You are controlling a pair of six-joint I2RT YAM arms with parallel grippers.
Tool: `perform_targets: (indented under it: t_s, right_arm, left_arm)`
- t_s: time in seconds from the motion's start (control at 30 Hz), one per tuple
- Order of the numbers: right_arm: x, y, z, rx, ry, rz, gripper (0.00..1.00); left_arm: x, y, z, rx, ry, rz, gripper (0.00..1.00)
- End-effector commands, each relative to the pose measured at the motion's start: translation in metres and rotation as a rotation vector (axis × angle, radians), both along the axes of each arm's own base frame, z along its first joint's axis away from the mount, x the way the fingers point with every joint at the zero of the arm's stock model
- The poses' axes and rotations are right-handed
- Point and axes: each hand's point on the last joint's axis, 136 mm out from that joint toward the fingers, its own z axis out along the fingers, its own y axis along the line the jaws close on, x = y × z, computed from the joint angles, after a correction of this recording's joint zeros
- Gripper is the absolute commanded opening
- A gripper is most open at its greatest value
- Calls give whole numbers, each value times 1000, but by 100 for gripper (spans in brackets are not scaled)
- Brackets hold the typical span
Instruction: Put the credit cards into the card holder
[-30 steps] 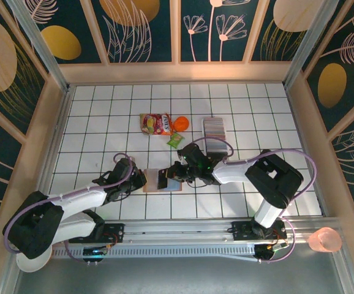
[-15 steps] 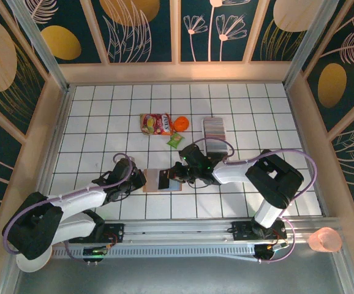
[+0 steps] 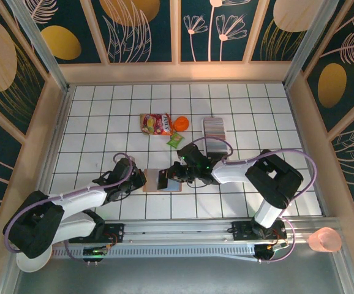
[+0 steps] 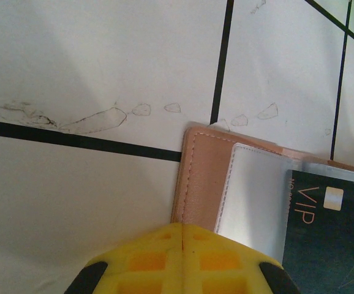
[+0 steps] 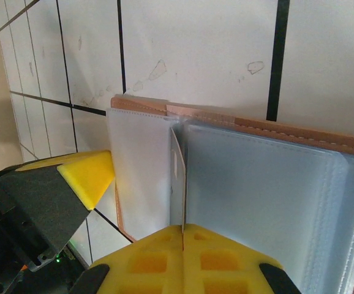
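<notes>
— What's hidden?
— The face of the thin credit card (image 5: pixel 177 177): edge-on, pinched tight in my right pincer (image 5: pixel 182 229).
— The card holder (image 5: pixel 275 130)?
— Stitched, pink, glossy pockets, at 6 o'clock; my left pincer (image 4: pixel 182 228) is closed.

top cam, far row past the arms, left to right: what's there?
snack packet → orange item → white tray of credit cards. Green packet left out: it sits just below the orange item, order unclear.

Gold "VIP" lettering on dark card (image 4: pixel 324 245), print on snack packet (image 3: pixel 155 124) too small to read
</notes>
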Motion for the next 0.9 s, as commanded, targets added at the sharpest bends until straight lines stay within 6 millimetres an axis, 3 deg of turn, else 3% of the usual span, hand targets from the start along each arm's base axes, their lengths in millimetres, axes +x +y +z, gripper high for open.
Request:
perform_targets:
  t_s: [0.0,0.4,0.87]
  right_arm:
    - [-3,6,-6,2,21,6,0]
    - [-1,15,-6,62,47,-19,0]
    - [-3,24,-14,-29,27,11,0]
  left_arm:
    - [-10,9,-15,48,42,-5,0]
    - [-13,10,-20,62,56,-13,0]
    - [-13,10,-22,65,61,-19,0]
